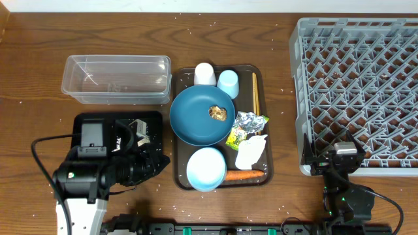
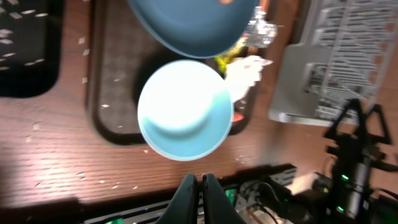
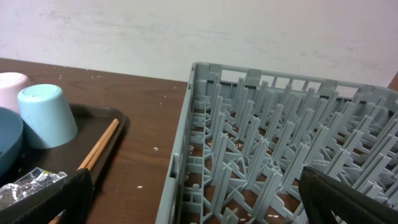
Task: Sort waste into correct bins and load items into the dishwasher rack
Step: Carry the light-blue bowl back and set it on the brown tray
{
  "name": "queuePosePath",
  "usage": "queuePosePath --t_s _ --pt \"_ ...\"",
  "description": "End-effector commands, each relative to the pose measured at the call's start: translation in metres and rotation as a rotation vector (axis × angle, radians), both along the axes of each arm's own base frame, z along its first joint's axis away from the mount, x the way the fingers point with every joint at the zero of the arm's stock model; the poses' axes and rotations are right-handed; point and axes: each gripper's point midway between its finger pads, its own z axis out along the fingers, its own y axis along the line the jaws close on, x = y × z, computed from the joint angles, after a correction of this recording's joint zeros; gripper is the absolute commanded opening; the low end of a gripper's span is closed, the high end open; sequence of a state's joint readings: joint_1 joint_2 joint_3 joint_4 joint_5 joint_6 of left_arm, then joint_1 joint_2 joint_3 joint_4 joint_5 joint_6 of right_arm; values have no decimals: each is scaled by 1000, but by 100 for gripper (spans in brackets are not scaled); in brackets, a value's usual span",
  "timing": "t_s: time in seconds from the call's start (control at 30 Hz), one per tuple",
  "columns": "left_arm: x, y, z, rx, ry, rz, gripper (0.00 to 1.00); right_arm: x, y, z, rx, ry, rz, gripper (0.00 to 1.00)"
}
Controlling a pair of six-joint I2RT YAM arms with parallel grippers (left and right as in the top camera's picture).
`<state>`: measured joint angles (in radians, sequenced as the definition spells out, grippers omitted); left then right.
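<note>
On the brown serving tray lie a dark blue plate with a brown food lump, a white bowl, a white cup, a light blue cup, chopsticks, foil, a green-yellow wrapper, a napkin and a carrot. The clear container and black tray sit to the left, the grey rack to the right. My left gripper is shut and empty, left of the bowl. My right gripper is open at the rack's front left corner.
White rice grains are scattered over the table, in the black tray and in the rack. My left arm covers part of the black tray. The table's front edge carries cables and mounts close to both arms.
</note>
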<state>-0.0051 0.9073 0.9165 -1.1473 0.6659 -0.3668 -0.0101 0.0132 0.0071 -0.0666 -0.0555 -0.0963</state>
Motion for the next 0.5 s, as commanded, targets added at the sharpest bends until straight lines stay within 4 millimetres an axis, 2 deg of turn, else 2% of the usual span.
queuePosePath --t_s 0.0,0.1,0.13,0.23,0.27,0.47 --pt "-1 4 -14 60 52 14 6 0 -2 -2 -6 5 -8 99" --pt "-4 -3 -17 63 69 -28 6 0 -2 -2 -6 5 -8 99" --pt "-5 -5 -18 64 71 -39 13 0 -2 -2 -6 5 -8 99" --pt "-6 -12 -19 65 70 -81 57 0 -2 -2 -6 5 -8 99" --pt "-6 -16 -20 66 67 -103 65 0 -2 -2 -6 5 -8 99" --pt "-8 -38 -21 58 47 -206 65 0 -2 -2 -6 5 -8 99"
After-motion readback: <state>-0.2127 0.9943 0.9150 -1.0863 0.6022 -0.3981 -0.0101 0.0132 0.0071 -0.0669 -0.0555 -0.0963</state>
